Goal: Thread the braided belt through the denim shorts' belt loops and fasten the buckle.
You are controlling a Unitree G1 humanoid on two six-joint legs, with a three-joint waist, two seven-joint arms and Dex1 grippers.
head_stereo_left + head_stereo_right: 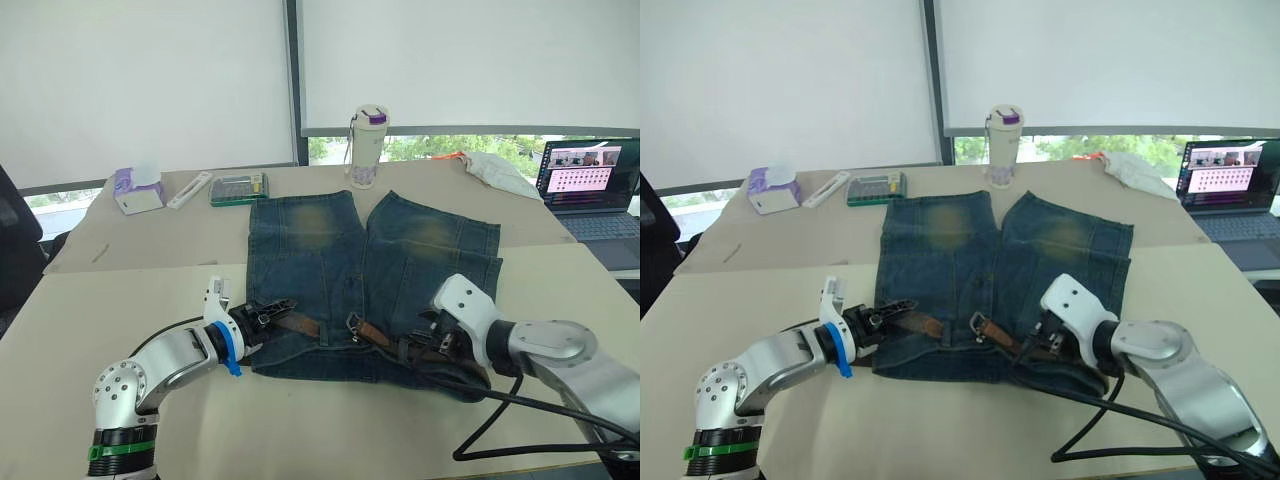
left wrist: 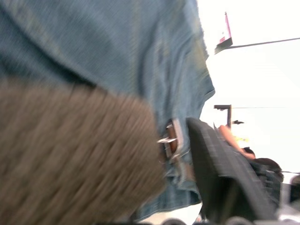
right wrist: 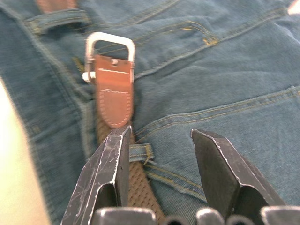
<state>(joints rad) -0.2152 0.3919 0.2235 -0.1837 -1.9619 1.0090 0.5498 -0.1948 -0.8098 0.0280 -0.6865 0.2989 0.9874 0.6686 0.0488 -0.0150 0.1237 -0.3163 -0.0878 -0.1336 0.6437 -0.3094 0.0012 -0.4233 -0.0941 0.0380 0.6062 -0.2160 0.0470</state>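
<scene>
Along the near waistband of the denim shorts (image 1: 370, 270), spread flat on the beige surface (image 1: 120, 300), braided belt (image 1: 298, 324) threaded partway, silver buckle (image 3: 108, 51) mid-waistband, left pincer (image 1: 268, 312) opening at the belt's end, right pincer (image 3: 161, 154) partly open just above the belt near a belt loop (image 3: 139, 152).

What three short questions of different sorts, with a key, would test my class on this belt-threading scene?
1. True or false: the silver metal buckle lies on the dark blue denim shorts, unfastened.
2. Which hand has its fingers open just behind the buckle's brown leather tab? A) left hand B) right hand
3. Fill in: behind the shorts' leg ends, on the far beige table, stands a cream ____ with a purple lid.

Key
1. True; the frame is open and no strap passes through it.
2. B, the right hand, over the braided brown belt. The left hand is at the belt's other stretch.
3. Bottle.
</scene>
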